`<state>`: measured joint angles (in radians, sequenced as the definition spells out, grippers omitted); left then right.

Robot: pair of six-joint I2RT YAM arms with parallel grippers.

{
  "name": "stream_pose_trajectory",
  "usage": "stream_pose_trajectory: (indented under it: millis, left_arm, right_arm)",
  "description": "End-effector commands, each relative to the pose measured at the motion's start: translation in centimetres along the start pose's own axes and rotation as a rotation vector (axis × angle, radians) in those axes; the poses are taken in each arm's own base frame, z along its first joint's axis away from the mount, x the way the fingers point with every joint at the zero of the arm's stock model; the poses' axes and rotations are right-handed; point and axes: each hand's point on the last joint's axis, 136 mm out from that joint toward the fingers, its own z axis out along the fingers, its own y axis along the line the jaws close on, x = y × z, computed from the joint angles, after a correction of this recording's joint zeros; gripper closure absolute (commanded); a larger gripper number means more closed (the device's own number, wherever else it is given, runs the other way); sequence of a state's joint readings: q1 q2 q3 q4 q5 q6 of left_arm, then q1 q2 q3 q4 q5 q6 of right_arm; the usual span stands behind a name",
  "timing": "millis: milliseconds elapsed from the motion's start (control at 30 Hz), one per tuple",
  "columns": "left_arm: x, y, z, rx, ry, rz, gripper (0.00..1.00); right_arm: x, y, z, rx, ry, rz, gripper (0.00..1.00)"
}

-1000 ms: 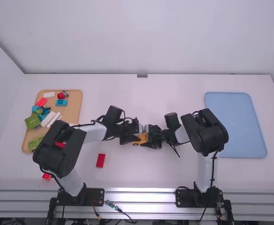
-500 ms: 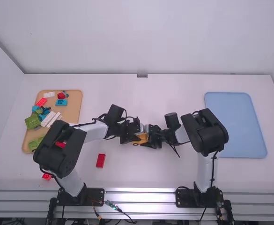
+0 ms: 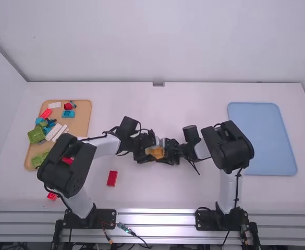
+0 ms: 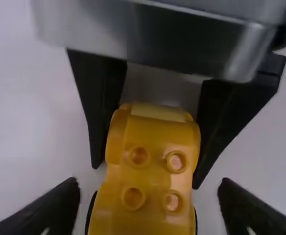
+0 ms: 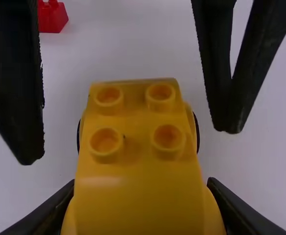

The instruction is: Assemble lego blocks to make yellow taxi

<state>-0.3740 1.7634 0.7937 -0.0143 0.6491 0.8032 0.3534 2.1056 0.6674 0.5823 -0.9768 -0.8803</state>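
My left gripper [image 3: 148,151] and my right gripper [image 3: 169,152] face each other over the middle of the table, with the yellow block piece [image 3: 156,152] between them. In the left wrist view, the left gripper [image 4: 147,208] stands open, its fingers apart on both sides of the yellow piece [image 4: 152,169], which shows four studs and a rounded end. The right gripper [image 5: 139,208] is shut on that rounded end of the yellow piece [image 5: 138,161] in the right wrist view. Dark wheels peek out beside the studded part.
A tan tray [image 3: 80,125] with green, white, blue and red blocks lies at the left, partly behind the left arm. One red block [image 3: 112,178] rests on the table near the front, another red block [image 3: 52,196] beside the left arm's base. A blue tray [image 3: 261,138] lies at the right.
The left gripper has opened around the yellow piece, and more of the yellow shows in the high view. Both arms have otherwise kept nearly the same place.
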Motion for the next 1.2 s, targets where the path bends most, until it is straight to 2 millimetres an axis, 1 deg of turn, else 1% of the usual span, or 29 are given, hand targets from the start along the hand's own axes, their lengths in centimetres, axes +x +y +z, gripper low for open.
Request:
stream_pose_trajectory:
  millis: [0, 67, 167, 233, 267, 300, 433, 500, 567, 633, 733, 767, 800, 833, 867, 900, 933, 1067, 1167]
  left_arm:
    - [0.1, 0.3, -0.3, -0.005, -0.008, -0.033, 0.22]
    - [0.1, 0.5, -0.5, -0.006, -0.014, -0.036, 0.19]
    - [-0.2, 0.5, -0.6, -0.009, -0.019, -0.03, 0.16]
    - [-0.5, 0.5, -0.8, -0.016, -0.025, -0.023, 0.09]
    - [-0.7, 0.6, -1.0, -0.021, -0.03, -0.018, 0.02]
    - [-0.9, 0.6, -1.2, -0.025, -0.033, -0.014, 0.0]
    - [-1.8, 0.7, -2.0, -0.044, -0.05, 0.005, 0.01]
    - [-2.4, 1.2, -2.9, -0.069, -0.066, 0.013, 0.01]
    - [-2.8, 1.8, -4.2, -0.095, -0.087, 0.013, 0.01]
    - [-3.2, 1.7, -5.2, -0.09, -0.115, 0.036, 0.01]
    - [-3.7, 1.7, -7.4, -0.08, -0.185, 0.067, 0.01]
    - [-3.7, 2.0, -8.4, -0.09, -0.203, 0.068, 0.01]
    - [-3.5, 2.2, -9.2, -0.099, -0.214, 0.062, 0.01]
    - [-3.4, 2.4, -9.6, -0.105, -0.22, 0.054, 0.01]
    - [-3.1, 2.9, -10.8, -0.123, -0.241, 0.028, 0.01]
    - [-3.0, 2.9, -10.8, -0.123, -0.243, 0.026, 0.01]
    - [-2.7, 3.2, -11.4, -0.132, -0.25, 0.018, 0.01]
    - [-2.4, 2.8, -11.9, -0.115, -0.268, 0.032, 0.01]
    - [-2.3, 2.3, -11.8, -0.097, -0.267, 0.052, 0.01]
  right_arm:
    - [1.7, 0.3, 0.2, 0.017, 0.067, 0.054, 0.79]
    - [1.7, 0.3, 0.2, 0.017, 0.067, 0.054, 0.79]
    - [1.7, 0.3, 0.2, 0.017, 0.067, 0.054, 0.79]
    - [1.7, 0.3, 0.2, 0.017, 0.067, 0.055, 0.79]
    - [1.7, 0.3, 0.2, 0.02, 0.069, 0.062, 0.79]
    - [1.8, 0.2, 0.2, 0.024, 0.073, 0.067, 0.79]
    - [2.3, -0.2, 0.1, 0.051, 0.103, 0.084, 0.79]
    - [2.3, -0.2, 0.1, 0.049, 0.099, 0.086, 0.78]
    - [2.2, -0.2, 0.1, 0.051, 0.097, 0.098, 0.75]
    - [2.2, -0.2, 0.1, 0.052, 0.098, 0.095, 0.72]
    - [2.2, -0.2, 0.1, 0.051, 0.097, 0.099, 0.59]
    - [2.2, -0.2, 0.1, 0.051, 0.098, 0.1, 0.51]
    - [2.2, -0.2, 0.1, 0.05, 0.098, 0.101, 0.46]
    - [2.2, -0.2, 0.1, 0.05, 0.097, 0.1, 0.44]
    - [1.9, -0.1, 0.1, 0.042, 0.083, 0.096, 0.31]
    - [1.8, -0.1, 0.2, 0.04, 0.078, 0.094, 0.26]
    - [1.3, -0.1, 0.2, 0.033, 0.055, 0.082, 0.01]
    - [0.7, -0.8, 0.2, 0.053, 0.03, 0.099, 0.01]
    - [0.1, -0.8, 0.3, 0.051, 0.007, 0.092, 0.01]
